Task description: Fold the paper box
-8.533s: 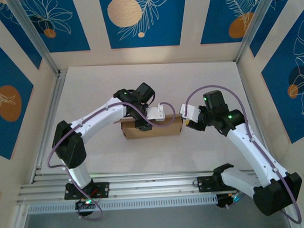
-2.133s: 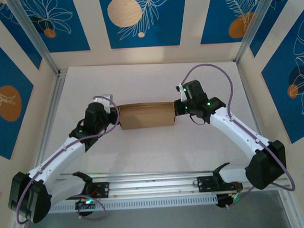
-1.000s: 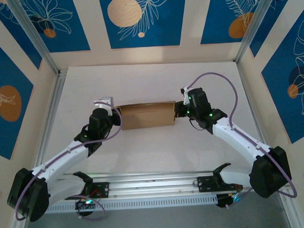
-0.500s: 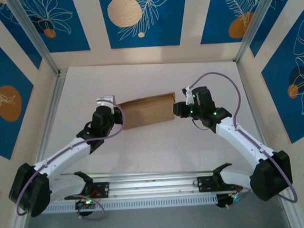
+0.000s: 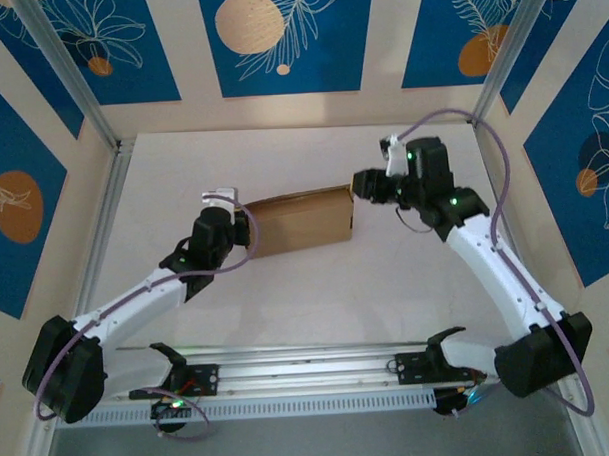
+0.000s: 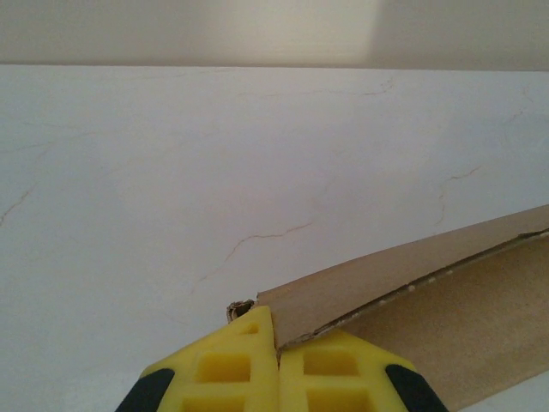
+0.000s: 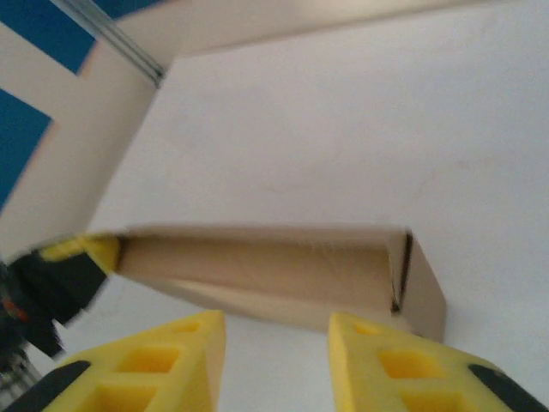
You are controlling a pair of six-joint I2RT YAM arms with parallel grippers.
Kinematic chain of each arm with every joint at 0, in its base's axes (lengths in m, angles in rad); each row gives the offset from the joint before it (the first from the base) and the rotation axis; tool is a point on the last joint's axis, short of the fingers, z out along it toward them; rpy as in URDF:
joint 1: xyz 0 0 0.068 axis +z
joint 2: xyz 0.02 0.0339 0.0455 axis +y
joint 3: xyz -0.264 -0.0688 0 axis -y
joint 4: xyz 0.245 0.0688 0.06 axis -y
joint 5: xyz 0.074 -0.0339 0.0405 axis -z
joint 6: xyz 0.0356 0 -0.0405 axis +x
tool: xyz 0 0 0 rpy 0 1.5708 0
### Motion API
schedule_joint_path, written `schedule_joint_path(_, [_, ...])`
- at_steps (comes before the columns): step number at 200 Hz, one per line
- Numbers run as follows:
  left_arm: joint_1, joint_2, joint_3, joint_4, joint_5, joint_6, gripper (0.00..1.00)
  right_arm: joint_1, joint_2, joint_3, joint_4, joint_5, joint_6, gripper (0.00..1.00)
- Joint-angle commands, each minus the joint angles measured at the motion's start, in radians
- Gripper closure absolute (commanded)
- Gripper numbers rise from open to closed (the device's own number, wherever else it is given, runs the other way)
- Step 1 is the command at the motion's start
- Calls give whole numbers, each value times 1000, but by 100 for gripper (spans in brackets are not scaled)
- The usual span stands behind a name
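From above, the paper box [image 5: 299,220] lies mid-frame on the white table [image 5: 287,309], slightly askew. The left gripper [image 5: 236,226] meets its left end, and the right gripper [image 5: 364,185] sits just off its upper right corner. In the left wrist view, yellow fingers [image 6: 232,369] at lower centre pinch a cardboard wall edge (probably anchoring the box). In the right wrist view, the fingers are spread wide and empty, framing the box's open side, seemingly ready to press a flap.

right pincer [image 7: 274,322]: fingers apart | paper box [image 7: 257,262]: just beyond | left pincer [image 7: 88,251]: at box end
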Motion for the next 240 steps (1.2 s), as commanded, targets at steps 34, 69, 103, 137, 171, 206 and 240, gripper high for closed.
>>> schedule_joint_path(34, [-19,67,-45,-268,41,39,100,-20,267,249,-226,-2,171,67])
schedule_joint_path(69, [-18,64,-44,-265,43,54,100,-25,355,315,-286,79,225,63])
schedule_joint_path(103, [-19,63,-49,-260,46,56,100,-13,412,335,-290,84,227,62])
schedule_joint_path(137, [-18,58,-52,-257,47,52,100,9,414,280,-266,86,204,62])
schedule_joint_path(171, [-19,57,-55,-254,47,47,100,27,374,177,-214,84,189,67])
schedule_joint_path(206, [-20,49,-54,-250,49,37,100,41,329,87,-175,101,172,74])
schedule_joint_path(240, [-18,35,-41,-254,53,15,92,50,300,36,-152,132,158,75])
